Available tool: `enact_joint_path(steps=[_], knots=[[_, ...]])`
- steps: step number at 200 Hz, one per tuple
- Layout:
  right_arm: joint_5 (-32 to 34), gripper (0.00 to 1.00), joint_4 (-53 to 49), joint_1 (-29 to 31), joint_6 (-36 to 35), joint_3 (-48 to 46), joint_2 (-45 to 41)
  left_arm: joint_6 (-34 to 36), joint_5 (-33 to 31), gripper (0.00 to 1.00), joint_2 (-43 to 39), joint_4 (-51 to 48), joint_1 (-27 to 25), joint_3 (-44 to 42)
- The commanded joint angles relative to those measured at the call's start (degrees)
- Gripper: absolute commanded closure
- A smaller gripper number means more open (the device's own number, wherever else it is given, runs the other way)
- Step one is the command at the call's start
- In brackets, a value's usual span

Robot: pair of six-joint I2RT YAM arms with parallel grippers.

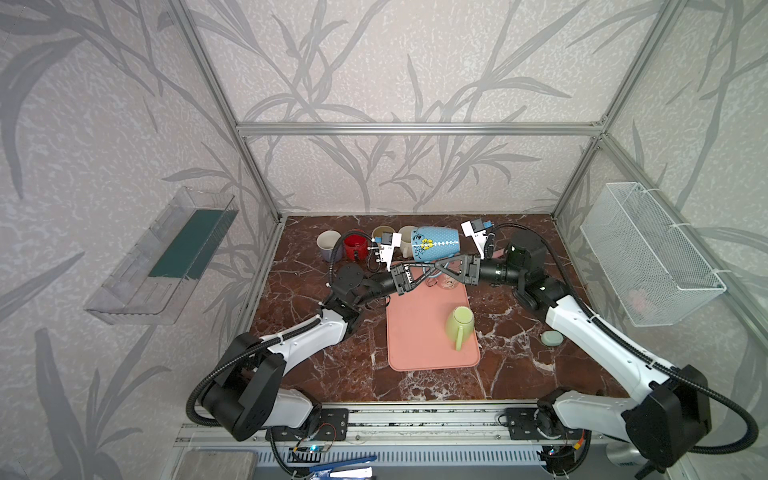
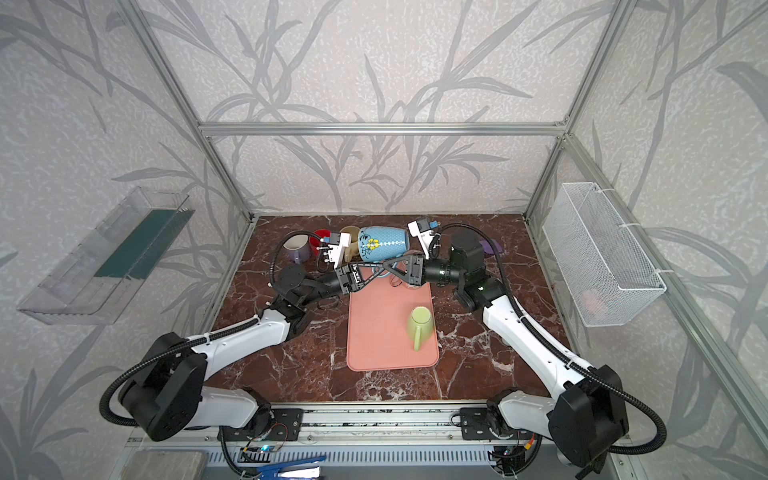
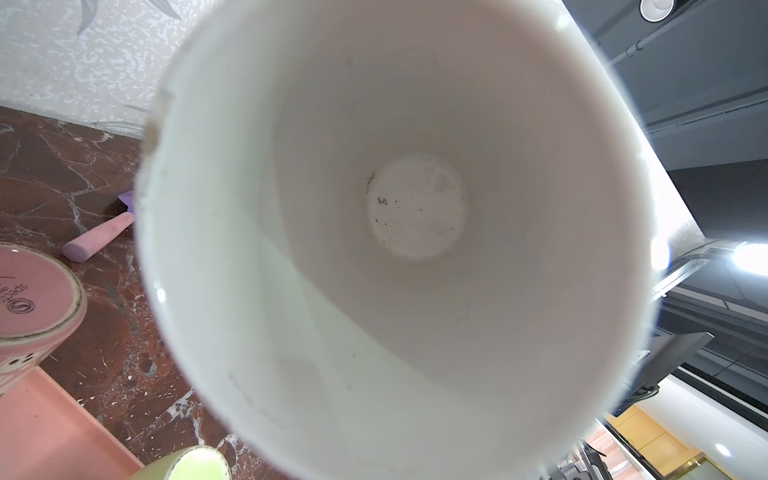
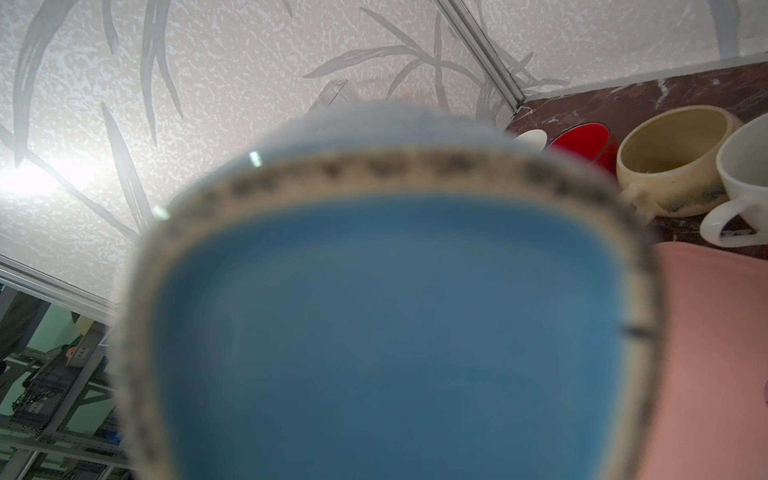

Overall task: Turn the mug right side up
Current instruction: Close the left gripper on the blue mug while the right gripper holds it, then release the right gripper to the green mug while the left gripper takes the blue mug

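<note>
The mug [image 1: 434,244] [image 2: 382,244] is light blue with white dots and a yellow flower. It hangs on its side above the back of the table, mouth to the left. The left wrist view looks straight into its white inside [image 3: 415,208]; the right wrist view is filled by its blue base [image 4: 395,332]. My right gripper [image 1: 435,262] [image 2: 389,263] reaches in from the right and is shut on the mug's handle. My left gripper [image 1: 433,269] [image 2: 386,269] comes from the left and meets it there. Both pairs of jaws are hidden in the wrist views, and so is the handle.
A pink mat [image 1: 428,345] carries a green mug [image 1: 459,324]; an upside-down pink mug [image 1: 446,284] sits below the grippers. Red [image 1: 355,245], cream [image 1: 382,232] and white [image 1: 328,245] mugs line the back. A wire basket [image 1: 648,253] hangs at the right, a clear tray [image 1: 162,257] at the left.
</note>
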Motion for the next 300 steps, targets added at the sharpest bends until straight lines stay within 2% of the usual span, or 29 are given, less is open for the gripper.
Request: enact_joint_path(steps=[1,21,66,124,155,214,253,300], knots=[[-0.77,0.88,2.55,0.28,-1.32,-0.97,0.14,0.96,-1.70,1.00,-2.41,1.45,-0.23,-0.97],[-0.62,0.75,2.68,0.30,-1.51,-1.55,0.24,1.95,-2.98,1.00,-3.73,-0.61,-0.26,-2.17],[0.50,0.55,2.04,0.27,-2.65,-3.22,0.46,3.06,-6.63,1.00,-5.85,-2.55,-0.14,-5.11],[4.07,0.45,-1.12,0.13,-5.83,-5.25,-0.52,4.94,-9.56,1.00,-8.89,-7.73,1.31,-6.22],[9.70,0.44,-6.01,-0.23,-9.64,-6.45,-3.17,8.78,-10.61,1.00,-12.00,-19.81,3.01,-4.38],[16.12,0.24,-10.41,-0.22,-14.58,-10.17,-8.01,19.59,-13.88,1.00,-17.11,-44.50,4.70,2.12],[18.14,0.19,-13.21,-0.24,-16.03,-10.80,-8.47,26.03,-15.49,1.00,-15.34,-57.05,6.08,9.09],[21.45,0.12,-15.49,-0.24,-17.09,-12.03,-8.82,34.75,-20.99,1.00,-9.02,-73.74,6.41,21.25]])
